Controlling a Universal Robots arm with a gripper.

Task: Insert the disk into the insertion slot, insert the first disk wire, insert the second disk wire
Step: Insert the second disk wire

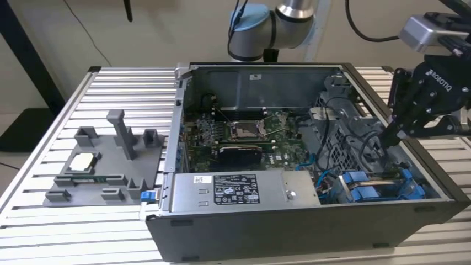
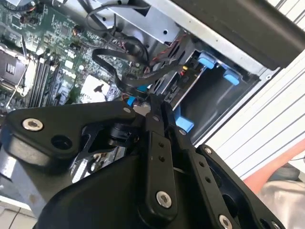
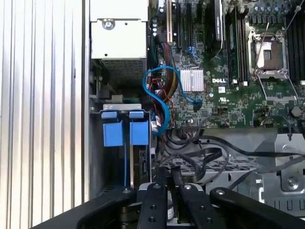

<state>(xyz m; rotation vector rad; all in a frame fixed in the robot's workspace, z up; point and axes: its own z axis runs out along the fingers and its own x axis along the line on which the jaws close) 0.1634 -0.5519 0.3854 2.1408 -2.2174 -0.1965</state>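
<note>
The disk sits in the insertion slot at the case's near corner on the exterior view's right, and its blue carrier tabs (image 1: 365, 186) (image 3: 126, 133) (image 2: 208, 61) stick out. My gripper (image 1: 391, 138) hangs inside the case just above that bay. In both wrist views its fingers (image 2: 151, 107) (image 3: 160, 179) are drawn together on the end of a black disk wire (image 2: 110, 67) that loops up from the bay. What the wire's connector touches is hidden behind the fingers.
The open computer case (image 1: 294, 229) lies on a slatted table. A grey labelled power-supply box (image 1: 239, 190) fills its near side, with the motherboard (image 1: 243, 132) behind. A blue cable (image 3: 157, 90) and more black wires (image 3: 209, 155) crowd the bay. A grey fixture (image 1: 103, 165) lies to the exterior view's left.
</note>
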